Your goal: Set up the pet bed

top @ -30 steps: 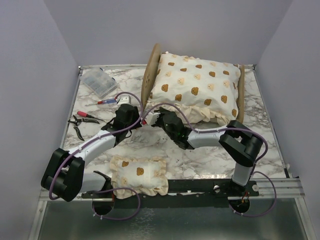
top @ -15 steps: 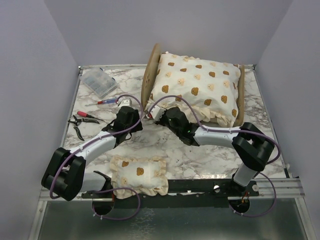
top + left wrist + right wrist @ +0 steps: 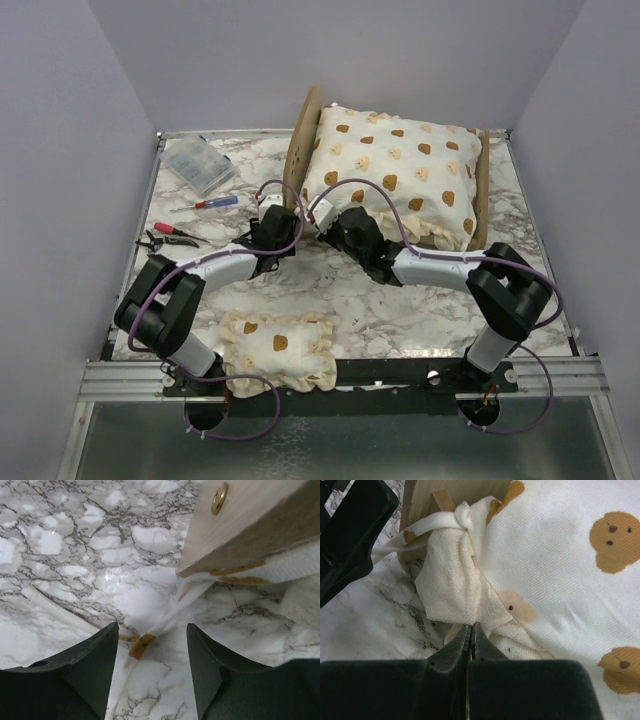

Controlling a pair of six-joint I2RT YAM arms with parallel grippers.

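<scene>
The pet bed stands at the back of the table, its plywood headboard (image 3: 303,140) on the left and its footboard (image 3: 482,190) on the right. The bear-print cushion (image 3: 395,175) lies on it and hides the base. My left gripper (image 3: 272,225) is open at the headboard's near corner (image 3: 235,525). Its jaws (image 3: 152,627) straddle a loose white tie strap with a tan end (image 3: 142,645) on the marble. My right gripper (image 3: 335,222) is shut, its tips (image 3: 471,626) touching the cushion's ruffle (image 3: 450,585). Another tie is knotted (image 3: 460,515) on the frame.
A small bear-print pillow (image 3: 278,350) lies at the near edge between the arm bases. A clear plastic parts box (image 3: 198,163), a red-handled screwdriver (image 3: 210,203) and pliers (image 3: 165,235) lie at the left. The two grippers sit close together.
My left gripper has moved down at the headboard's near corner. My right gripper is still at the cushion's near-left corner.
</scene>
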